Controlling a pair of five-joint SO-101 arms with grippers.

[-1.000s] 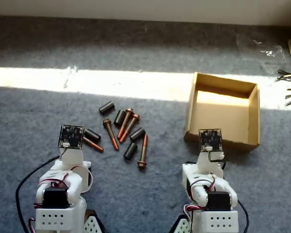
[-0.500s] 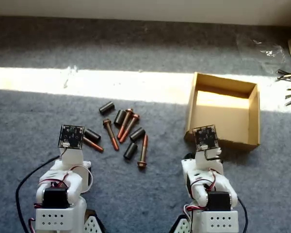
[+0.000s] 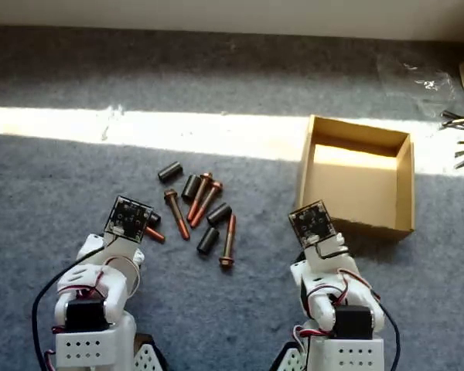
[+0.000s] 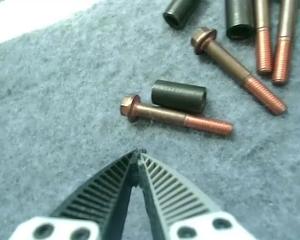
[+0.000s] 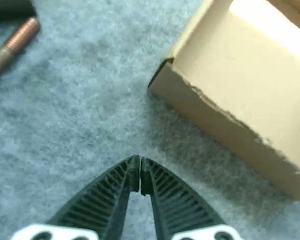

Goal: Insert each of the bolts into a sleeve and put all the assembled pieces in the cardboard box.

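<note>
Several copper bolts (image 3: 229, 240) and black sleeves (image 3: 208, 240) lie loose on the grey carpet between the arms. The open cardboard box (image 3: 406, 185) stands at the right and holds nothing. My left gripper (image 4: 136, 153) is shut and empty, its tip just short of the head of one bolt (image 4: 175, 114) that lies against a sleeve (image 4: 179, 96). My right gripper (image 5: 139, 161) is also shut and empty, low over bare carpet near the box's (image 5: 240, 100) near corner. The threaded end of a bolt (image 5: 12, 47) lies off to one side of it.
A clear plastic bag (image 3: 414, 77) lies on the carpet beyond the box. Metal tools (image 3: 462, 121) stick in from the right edge. A bright strip of sunlight crosses the carpet behind the parts. Bare carpet lies between the parts and the box.
The left wrist has swung right toward the pile of bolts and sleeves. The right wrist has swung left, away from the box front. No part has moved.
</note>
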